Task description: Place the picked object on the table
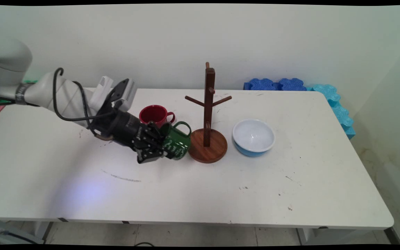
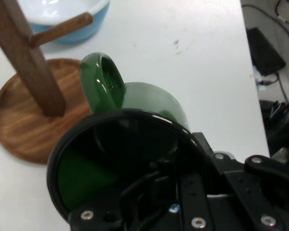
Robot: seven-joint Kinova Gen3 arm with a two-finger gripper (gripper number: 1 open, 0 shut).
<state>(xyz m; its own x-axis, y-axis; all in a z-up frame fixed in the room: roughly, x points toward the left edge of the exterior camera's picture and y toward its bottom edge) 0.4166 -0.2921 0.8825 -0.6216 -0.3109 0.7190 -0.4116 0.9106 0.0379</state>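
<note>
My black gripper (image 1: 161, 145) is shut on the rim of a green mug (image 1: 177, 143), which hangs tilted with its mouth toward the hand and its handle (image 1: 185, 125) up. In the hand view the green mug (image 2: 149, 103) fills the middle, one finger inside its dark mouth, its handle (image 2: 103, 82) pointing at the wooden mug tree (image 2: 26, 62). The mug tree (image 1: 207, 118) stands on its round base (image 1: 212, 151) just right of the mug. A red mug (image 1: 155, 114) stands upright behind the gripper.
A white bowl with a blue outside (image 1: 253, 136) sits right of the mug tree. Blue foam pieces (image 1: 332, 100) line the table's far right corner. The table's right edge (image 1: 370, 166) lies beyond the bowl.
</note>
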